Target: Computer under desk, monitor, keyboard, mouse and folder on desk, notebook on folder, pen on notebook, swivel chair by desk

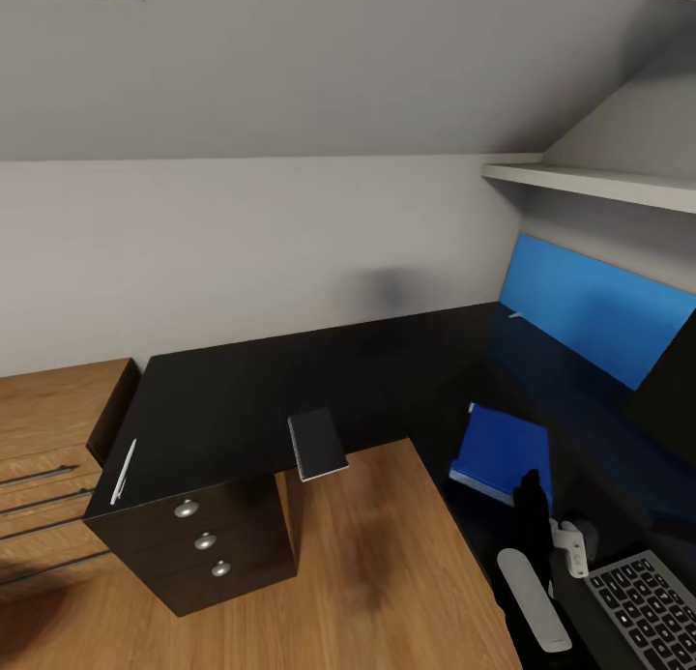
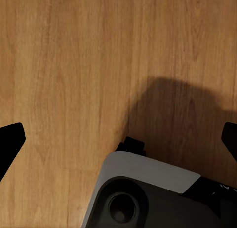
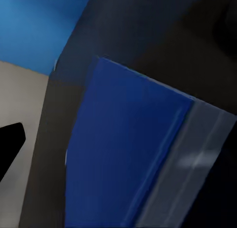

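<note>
Keyboard (image 1: 646, 607) seen lower right on desk (image 1: 242, 399) | folder (image 1: 503, 452) laid on desk right of centre, judged placed | notebook (image 1: 317, 443) at desk edge, pen (image 1: 123, 471) at left, both unstacked | right gripper (image 1: 530, 491) above folder, opening cannot be told | left fingers (image 2: 10, 144) held apart, empty

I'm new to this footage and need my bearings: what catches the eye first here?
The black desk fills the room's corner. A bright blue folder lies on its right wing, near a blue wall panel. A dark notebook overhangs the desk's inner edge, a pale pen lies at the left end above the drawers, and the keyboard sits at lower right.
</note>
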Robot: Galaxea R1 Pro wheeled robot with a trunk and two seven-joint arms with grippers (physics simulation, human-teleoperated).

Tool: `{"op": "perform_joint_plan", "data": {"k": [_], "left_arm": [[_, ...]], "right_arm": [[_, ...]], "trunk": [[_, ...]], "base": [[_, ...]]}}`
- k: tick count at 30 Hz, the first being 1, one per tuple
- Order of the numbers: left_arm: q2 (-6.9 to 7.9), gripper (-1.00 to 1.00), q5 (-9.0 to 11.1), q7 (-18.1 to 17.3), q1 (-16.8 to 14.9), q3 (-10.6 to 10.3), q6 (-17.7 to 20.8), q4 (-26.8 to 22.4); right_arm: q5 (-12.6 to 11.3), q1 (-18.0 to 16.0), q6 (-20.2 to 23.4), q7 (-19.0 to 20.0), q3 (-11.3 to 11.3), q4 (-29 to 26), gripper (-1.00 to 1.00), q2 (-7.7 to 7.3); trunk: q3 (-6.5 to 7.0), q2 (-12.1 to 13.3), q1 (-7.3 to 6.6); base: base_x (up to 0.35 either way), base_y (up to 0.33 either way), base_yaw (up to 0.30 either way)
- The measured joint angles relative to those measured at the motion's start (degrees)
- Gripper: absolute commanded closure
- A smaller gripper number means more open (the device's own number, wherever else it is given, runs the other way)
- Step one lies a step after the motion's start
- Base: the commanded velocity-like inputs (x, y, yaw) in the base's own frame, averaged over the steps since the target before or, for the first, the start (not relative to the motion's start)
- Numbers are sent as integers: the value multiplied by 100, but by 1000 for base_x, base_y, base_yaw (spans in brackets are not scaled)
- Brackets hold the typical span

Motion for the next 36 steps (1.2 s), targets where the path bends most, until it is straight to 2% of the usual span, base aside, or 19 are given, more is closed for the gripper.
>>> {"op": "perform_joint_plan", "data": {"k": [12,21,31,36], "left_arm": [[0,-100,0,0,0,0,0,0],[0,-100,0,0,0,0,0,0],[0,-100,0,0,0,0,0,0],[0,-100,0,0,0,0,0,0]], "right_arm": [[3,0,5,-3,0,0,-100,0],[4,0,7,-2,0,0,-100,0],[11,0,-13,3,2,-16,-100,4],[35,5,16,67,150,-192,-100,1]], "trunk": [[0,0,0],[0,0,1],[0,0,0],[0,0,0]], "base": [[-1,0,0],[-149,0,0],[-13,0,0],[0,0,0]]}}
